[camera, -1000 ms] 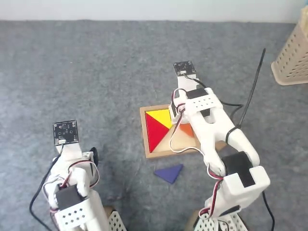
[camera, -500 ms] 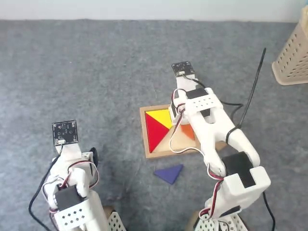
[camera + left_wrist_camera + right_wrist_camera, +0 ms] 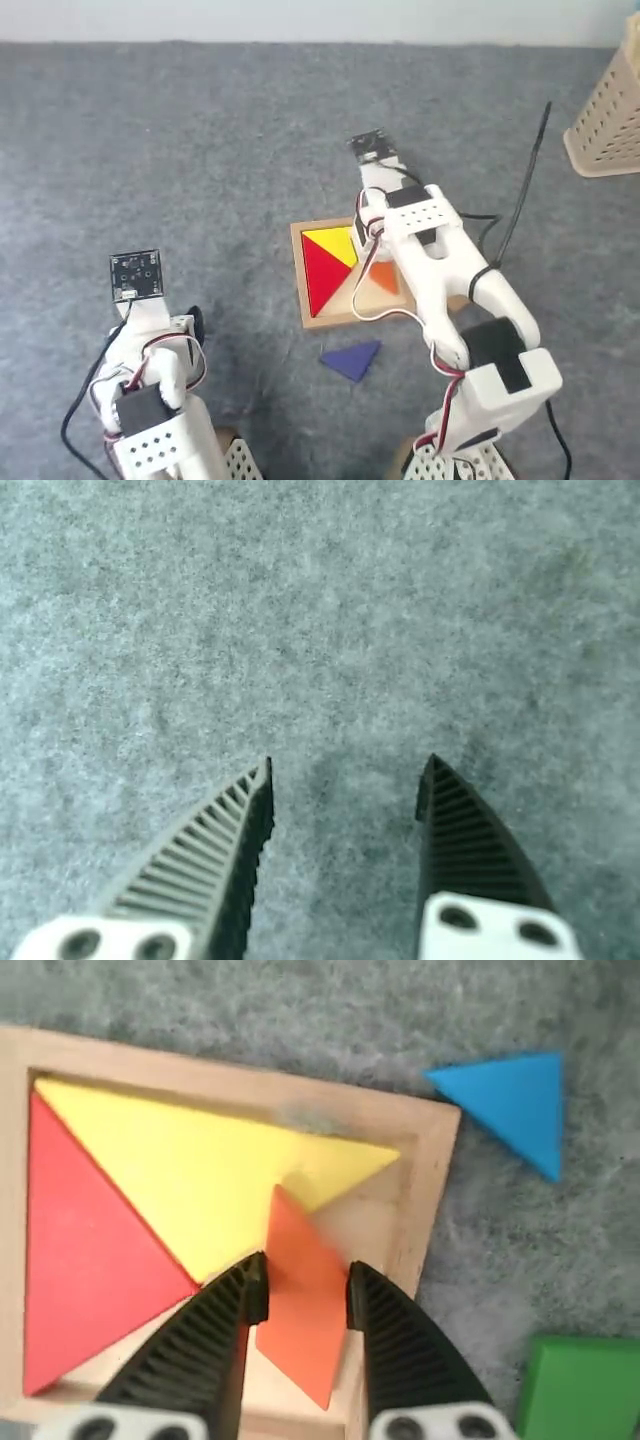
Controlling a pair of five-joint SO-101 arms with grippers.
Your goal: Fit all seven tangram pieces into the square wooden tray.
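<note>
Orange parallelogram (image 3: 300, 1310) sits in the wooden tray (image 3: 430, 1190), tip against the yellow triangle (image 3: 200, 1170); right gripper (image 3: 305, 1265) pinches its long edges; probably thin, light, rigid, slick; hold flat edges mid-length; left gripper (image 3: 345, 765) gapes empty over carpet.

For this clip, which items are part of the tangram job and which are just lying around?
Job: wooden tray, red triangle, yellow triangle, orange piece in the right tool, purple triangle, blue triangle, green piece.

Lying about: wicker basket, thin black rod or cable.
</note>
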